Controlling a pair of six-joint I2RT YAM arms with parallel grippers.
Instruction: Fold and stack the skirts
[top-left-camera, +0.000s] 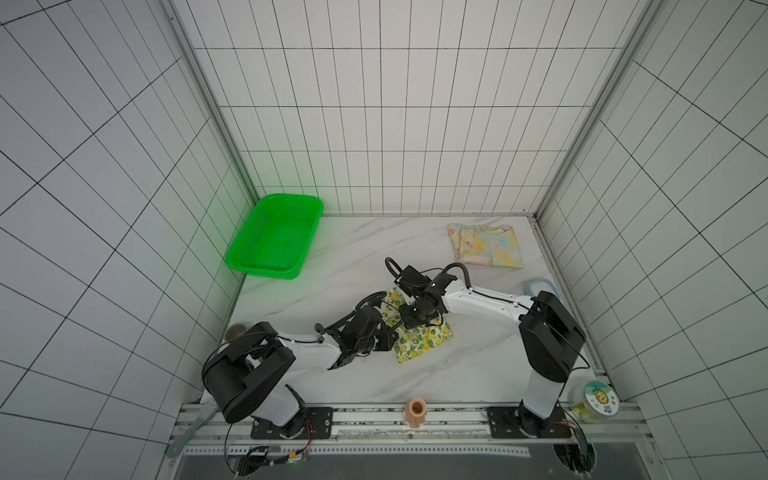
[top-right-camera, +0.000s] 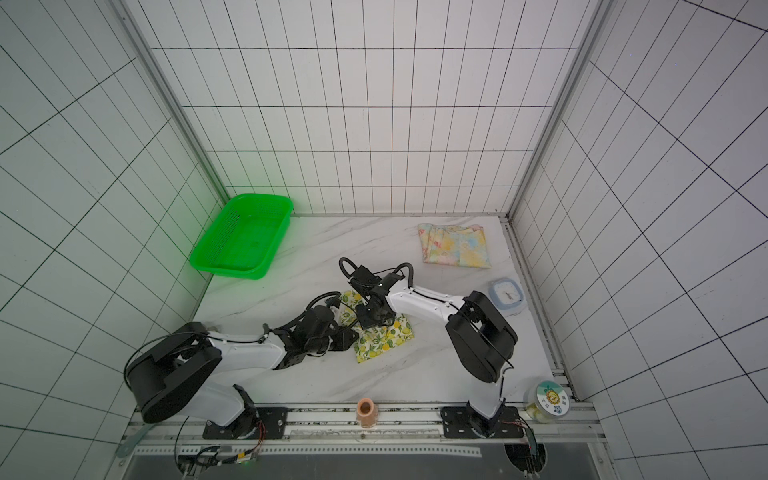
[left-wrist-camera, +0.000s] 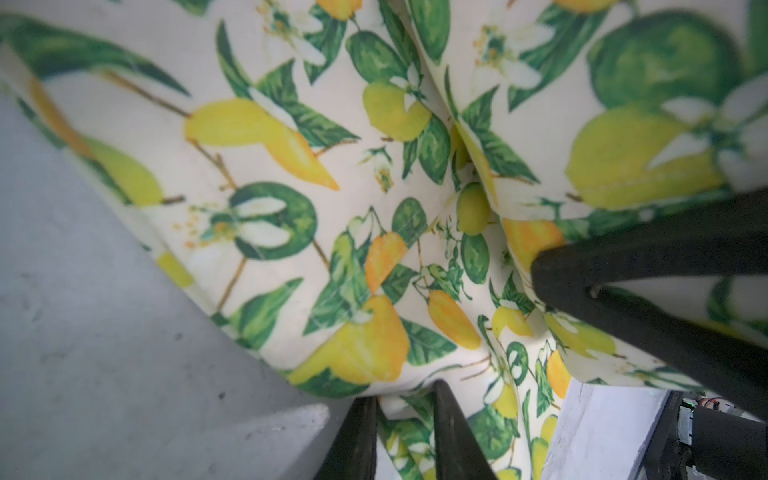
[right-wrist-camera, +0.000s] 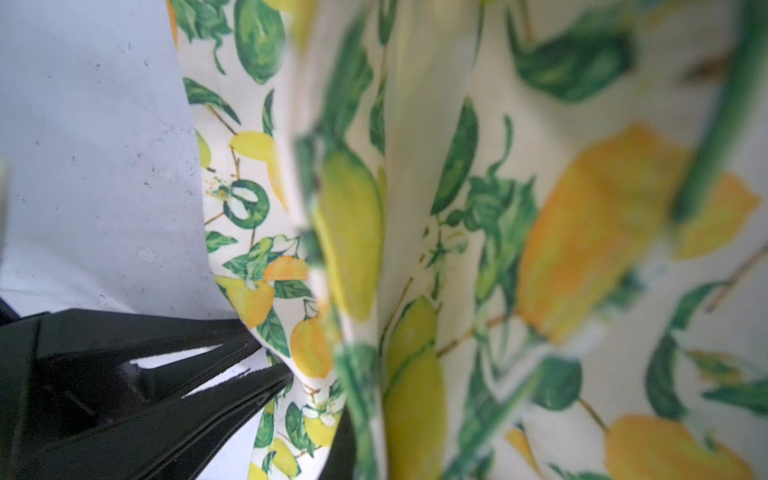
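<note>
Lemon skirt (top-left-camera: 419, 345), pinched in left tool (left-wrist-camera: 404, 397), right tool (left-wrist-camera: 540, 268)

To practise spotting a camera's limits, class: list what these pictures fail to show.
- Middle of lemon skirt, in both top views: under left arm and right arm.
- Same skirt, right wrist view: nearest folds blurred, too close to lens.
- Most of the cup, in a top view: behind left arm.
- Part of the blue-rimmed box, in a top view: behind right arm.
</note>
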